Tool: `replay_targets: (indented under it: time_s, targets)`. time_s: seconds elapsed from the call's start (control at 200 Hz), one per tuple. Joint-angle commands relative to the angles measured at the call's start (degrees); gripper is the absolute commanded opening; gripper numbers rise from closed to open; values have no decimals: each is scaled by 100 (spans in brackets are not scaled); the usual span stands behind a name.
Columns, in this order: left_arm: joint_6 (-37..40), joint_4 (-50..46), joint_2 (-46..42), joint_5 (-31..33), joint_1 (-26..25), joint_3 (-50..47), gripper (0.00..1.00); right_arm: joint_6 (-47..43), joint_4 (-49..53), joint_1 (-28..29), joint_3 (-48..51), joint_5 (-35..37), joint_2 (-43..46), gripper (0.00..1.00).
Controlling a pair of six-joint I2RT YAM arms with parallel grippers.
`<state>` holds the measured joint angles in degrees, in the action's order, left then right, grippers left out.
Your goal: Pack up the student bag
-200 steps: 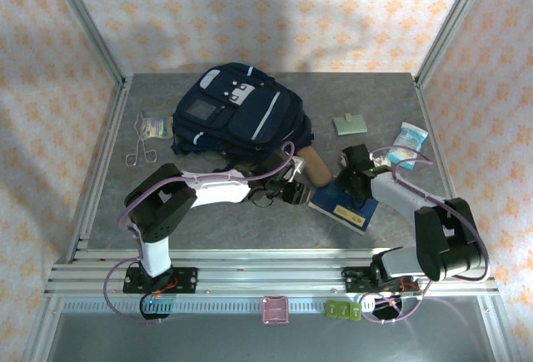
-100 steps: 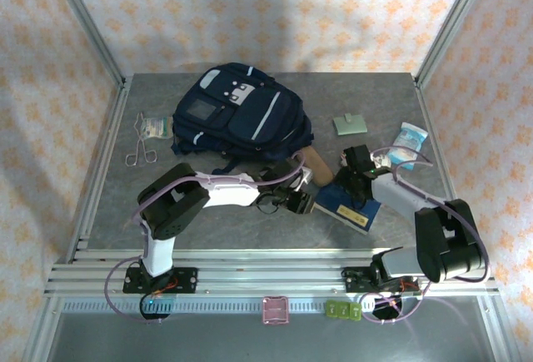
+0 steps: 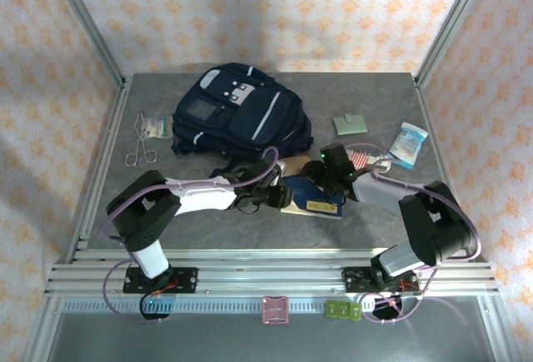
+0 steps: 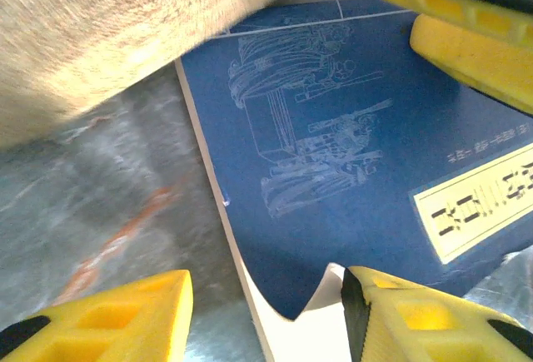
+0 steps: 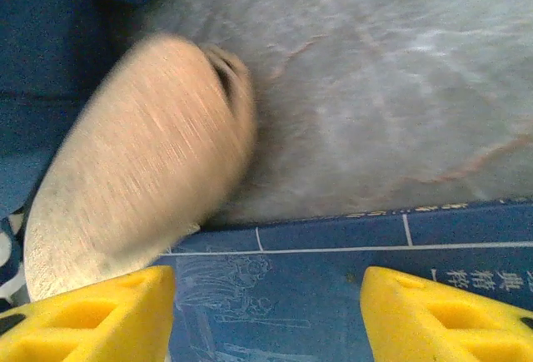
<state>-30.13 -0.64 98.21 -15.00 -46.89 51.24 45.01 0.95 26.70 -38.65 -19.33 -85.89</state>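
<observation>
Scissors (image 3: pixel 138 144): far left of the surface (image 3: pixel 208 229).
Student bag (image 3: pixel 237 116): lying flat at the back, left of centre.
Left tool (image 4: pixel 266 300): spread, a corner of the blue book (image 4: pixel 333 171) between its fingers.
Glasses case (image 5: pixel 141 154): brown, just beyond the book.
Right tool (image 5: pixel 266 304): spread over the book, pinching nothing.

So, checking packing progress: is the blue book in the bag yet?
Out: the blue book is on the grey table, nearer the arms than the student bag.
</observation>
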Motion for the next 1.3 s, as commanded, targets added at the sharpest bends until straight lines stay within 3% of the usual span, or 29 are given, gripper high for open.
replay_targets:
  time_s: [0.0,0.225,0.405,0.641,0.916,1.011,1.296]
  targets:
    - [-180,-63,-88,291,62,-63,51,-117,331,125,-310,-360,-284,61]
    - [-91,-384,-488,439,160,-17,52,-693,1544,-48,-568,391,410,63]
    - [8,-622,-560,25,25,69,52,-1034,1698,-598,-380,694,671,64]
    - [419,-1132,-640,-762,-555,229,49,-1319,1306,-832,-723,729,172,63]
    - [681,-1251,-170,-1140,-585,514,46,-1467,889,-875,-1296,406,-943,59]
    - [666,-1136,18,-1106,-499,567,43,-1495,850,-869,-1242,322,-1044,57]
    - [470,-1397,459,-5,-104,655,36,-1532,1069,-868,-504,-141,-560,53]
